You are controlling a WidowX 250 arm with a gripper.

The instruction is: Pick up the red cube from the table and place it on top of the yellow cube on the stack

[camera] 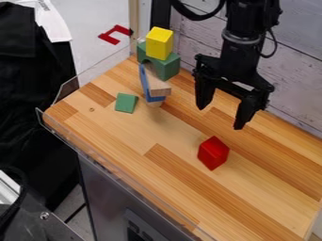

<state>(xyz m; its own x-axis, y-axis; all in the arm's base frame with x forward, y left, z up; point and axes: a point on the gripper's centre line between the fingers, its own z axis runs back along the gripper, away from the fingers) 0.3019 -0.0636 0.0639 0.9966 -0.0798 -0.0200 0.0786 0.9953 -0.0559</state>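
Observation:
The black gripper (220, 116) hangs over the right back part of the wooden table, open, with nothing between its fingers. In front of it on the wood lies a red block (213, 153), apart from the gripper. To its left stands a stack: a yellow block (159, 43) on top of a green arch block (164, 65), with a natural wood block (157, 86) and a blue piece (145, 84) below. A flat green block (125, 102) lies left of the stack's base.
A clear low wall (113, 176) runs along the table's left and front edge. A pale plank wall (292, 84) stands close behind the arm. The wooden tabletop (173, 176) extends in front of the blocks.

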